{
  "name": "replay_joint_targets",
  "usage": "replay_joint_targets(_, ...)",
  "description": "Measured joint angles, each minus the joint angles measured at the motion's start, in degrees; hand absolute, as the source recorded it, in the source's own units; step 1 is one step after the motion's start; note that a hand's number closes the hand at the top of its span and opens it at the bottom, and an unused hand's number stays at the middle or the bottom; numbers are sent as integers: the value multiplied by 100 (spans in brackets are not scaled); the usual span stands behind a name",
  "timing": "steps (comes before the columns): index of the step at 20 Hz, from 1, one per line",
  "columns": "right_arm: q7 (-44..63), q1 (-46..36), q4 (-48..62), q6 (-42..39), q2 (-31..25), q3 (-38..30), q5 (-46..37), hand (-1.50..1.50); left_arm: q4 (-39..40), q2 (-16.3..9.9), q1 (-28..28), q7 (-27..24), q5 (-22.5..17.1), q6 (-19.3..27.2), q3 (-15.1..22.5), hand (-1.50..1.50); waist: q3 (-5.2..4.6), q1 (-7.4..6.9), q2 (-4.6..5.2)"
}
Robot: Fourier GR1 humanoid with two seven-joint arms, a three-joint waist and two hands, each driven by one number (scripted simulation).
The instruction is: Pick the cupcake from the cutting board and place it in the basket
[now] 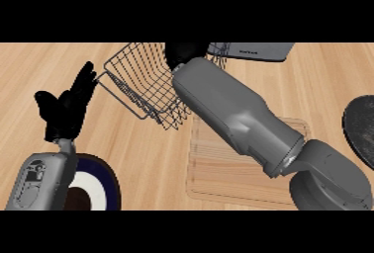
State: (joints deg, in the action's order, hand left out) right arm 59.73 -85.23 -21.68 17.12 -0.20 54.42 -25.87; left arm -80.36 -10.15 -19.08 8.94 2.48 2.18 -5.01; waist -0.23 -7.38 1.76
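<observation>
A wire basket (139, 79) stands tilted at the upper middle of the wooden counter. My right forearm stretches diagonally from the lower right across the cutting board (219, 168) up to the basket. My right hand (184, 52) is over the basket's far side, mostly cut off by the top edge, so its fingers cannot be made out. No cupcake shows anywhere; the board's visible part is bare. My left hand (67, 106) rests open at the left, fingers pointing up, just left of the basket.
A dark blue and white plate (99, 185) lies at the lower left, partly under my left forearm. A grey appliance (252, 51) sits at the top behind the basket. A dark round object (361, 131) sits at the right edge.
</observation>
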Motion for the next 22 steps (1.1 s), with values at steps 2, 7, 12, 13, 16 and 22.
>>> replay_joint_targets(2,-38,15,48,-12,0,42,5,150,26,-40,-25,20,-4,-9,-34,0,1,10,4)
replay_joint_targets(7,-99,69,203,-100,1,126,31,150,68,-28,-35,10,8,-5,-31,0,2,16,11)
replay_joint_targets(12,-130,177,314,-195,2,205,54,150,18,25,12,3,60,33,30,0,4,0,16)
replay_joint_targets(13,-124,194,305,-219,1,220,61,150,0,46,17,11,77,49,53,0,4,7,11)
replay_joint_targets(16,-143,269,284,-283,2,246,96,150,-12,40,49,0,87,77,30,0,6,34,1)
replay_joint_targets(22,-164,401,271,-414,-7,199,269,150,-54,85,90,-25,105,83,74,0,6,21,2)
